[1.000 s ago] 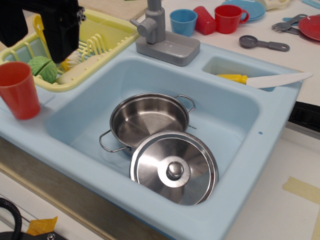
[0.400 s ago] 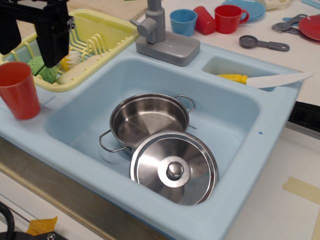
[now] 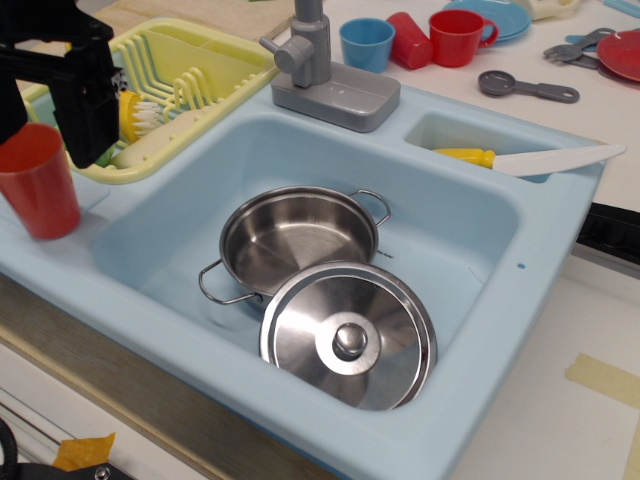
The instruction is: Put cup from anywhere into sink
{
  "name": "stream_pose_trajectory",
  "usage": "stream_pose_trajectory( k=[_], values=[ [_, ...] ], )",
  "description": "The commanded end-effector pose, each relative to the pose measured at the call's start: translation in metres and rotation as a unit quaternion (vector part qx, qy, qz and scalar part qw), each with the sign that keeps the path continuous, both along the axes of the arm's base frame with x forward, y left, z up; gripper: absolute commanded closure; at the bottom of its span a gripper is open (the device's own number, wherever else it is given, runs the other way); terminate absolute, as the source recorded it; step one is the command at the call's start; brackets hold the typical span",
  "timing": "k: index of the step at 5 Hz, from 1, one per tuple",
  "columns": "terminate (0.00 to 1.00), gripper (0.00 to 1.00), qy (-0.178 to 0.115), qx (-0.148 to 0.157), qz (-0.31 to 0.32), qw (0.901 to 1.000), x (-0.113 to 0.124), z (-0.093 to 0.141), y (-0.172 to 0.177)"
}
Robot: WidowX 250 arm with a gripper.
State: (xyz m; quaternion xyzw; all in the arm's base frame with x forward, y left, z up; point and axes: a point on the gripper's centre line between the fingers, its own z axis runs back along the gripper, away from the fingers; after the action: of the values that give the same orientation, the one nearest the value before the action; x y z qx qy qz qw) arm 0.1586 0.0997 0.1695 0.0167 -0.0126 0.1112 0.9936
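Note:
The tall orange-red cup [image 3: 40,190] stands upright on the sink's left front ledge, outside the basin. My black gripper [image 3: 45,148] is open right above it, with one finger [image 3: 85,120] to the cup's right and the other at the frame's left edge, so the jaws straddle the cup's rim. The light blue sink [image 3: 560,230] fills the middle of the view. Its deep basin holds a steel pot [image 3: 300,235] with the lid [image 3: 348,335] leaning on it.
A yellow dish rack [image 3: 200,60] with a brush sits behind the gripper. The grey faucet [image 3: 320,70] stands at the back. A knife [image 3: 520,160] lies in the side compartment. A blue cup [image 3: 367,42], a red mug [image 3: 460,35] and a grey spoon [image 3: 525,88] are beyond.
My gripper has moved left and down from over the dish rack to over the orange-red cup. The cup, pot and lid have not moved.

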Motion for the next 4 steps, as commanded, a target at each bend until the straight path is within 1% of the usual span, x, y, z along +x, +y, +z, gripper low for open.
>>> stream_pose_trajectory(
  k=[1, 3, 4],
  values=[
    [0.0, 0.0, 0.002, -0.004, 0.004, 1.0, 0.001, -0.005, 0.004],
    [0.0, 0.0, 0.005, -0.02, 0.008, 0.9998, 0.0, -0.021, 0.005],
    [0.0, 1.0, -0.003, -0.02, 0.022, 0.9996, -0.006, -0.026, 0.004]
  ],
)
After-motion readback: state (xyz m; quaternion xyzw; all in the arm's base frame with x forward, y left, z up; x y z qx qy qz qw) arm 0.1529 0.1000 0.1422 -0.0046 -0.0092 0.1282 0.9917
